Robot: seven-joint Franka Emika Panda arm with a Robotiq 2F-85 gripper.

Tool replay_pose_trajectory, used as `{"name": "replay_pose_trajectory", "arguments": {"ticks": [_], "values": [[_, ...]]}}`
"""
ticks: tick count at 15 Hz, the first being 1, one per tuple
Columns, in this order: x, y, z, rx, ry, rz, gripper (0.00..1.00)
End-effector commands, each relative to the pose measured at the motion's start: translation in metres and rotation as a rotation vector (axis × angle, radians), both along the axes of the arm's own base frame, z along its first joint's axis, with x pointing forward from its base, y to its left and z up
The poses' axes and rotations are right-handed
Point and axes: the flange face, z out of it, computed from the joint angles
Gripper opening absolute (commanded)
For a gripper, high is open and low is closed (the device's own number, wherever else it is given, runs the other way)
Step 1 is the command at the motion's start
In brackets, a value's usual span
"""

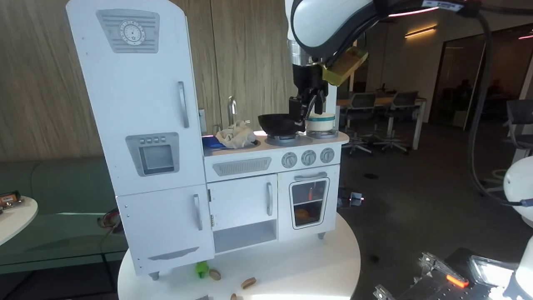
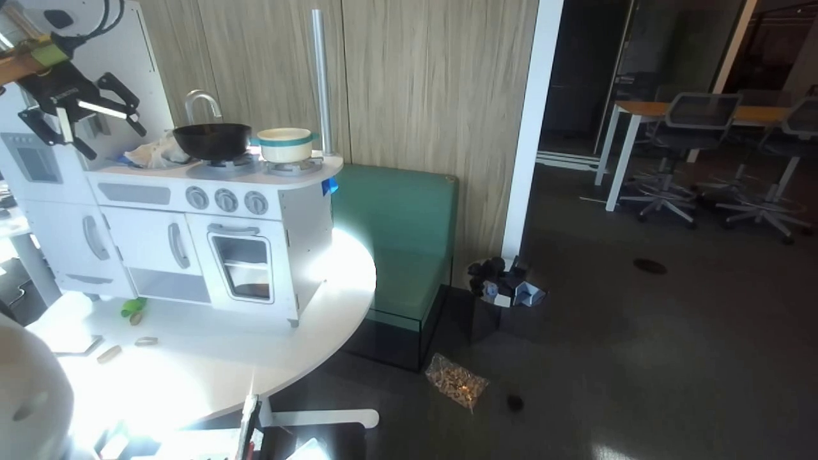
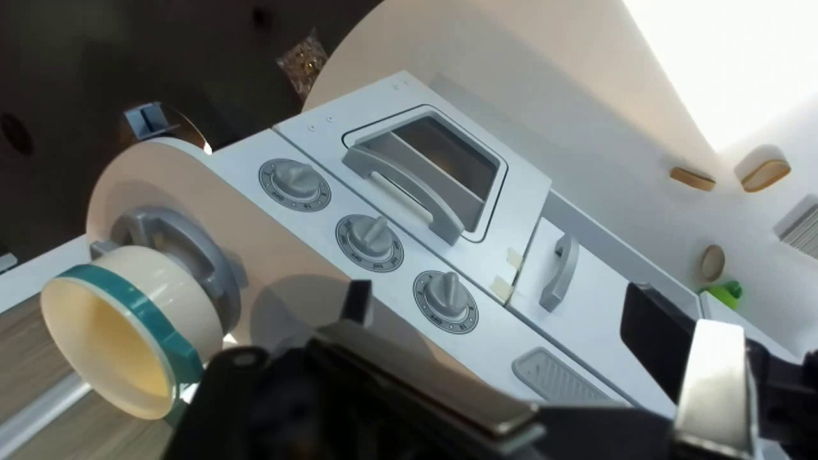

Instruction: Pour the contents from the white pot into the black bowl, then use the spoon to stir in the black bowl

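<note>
Near me, big white robot arm (image 1: 333, 21), tall white toy kitchen (image 1: 241, 200), its black pincer (image 2: 114, 143) spread apart, wide round black bowl (image 2: 214, 142) on a grey burner (image 1: 287, 141), small round white-and-teal pot (image 2: 285, 151) on the next burner (image 2: 295, 168)

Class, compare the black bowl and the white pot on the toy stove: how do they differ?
Colour: the black bowl is dark, while the white pot is cream with a teal band.
Shape: the bowl is wider and flares upward; the pot is narrower with straighter sides.
Place: the bowl stands nearer the faucet, the pot nearer the metal pole.
Both sit on burners.
</note>
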Motion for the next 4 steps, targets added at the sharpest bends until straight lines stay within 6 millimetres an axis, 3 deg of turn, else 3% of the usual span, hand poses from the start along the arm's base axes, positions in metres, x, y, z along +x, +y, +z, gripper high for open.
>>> {"name": "replay_pose_trajectory", "arguments": {"ticks": [1,4], "values": [[-0.0006,-0.0103,-0.0093,-0.003,0.067,-0.163,1.00],[0.0010,-0.0079,-0.0121,0.050,0.054,-0.136,1.00]]}}
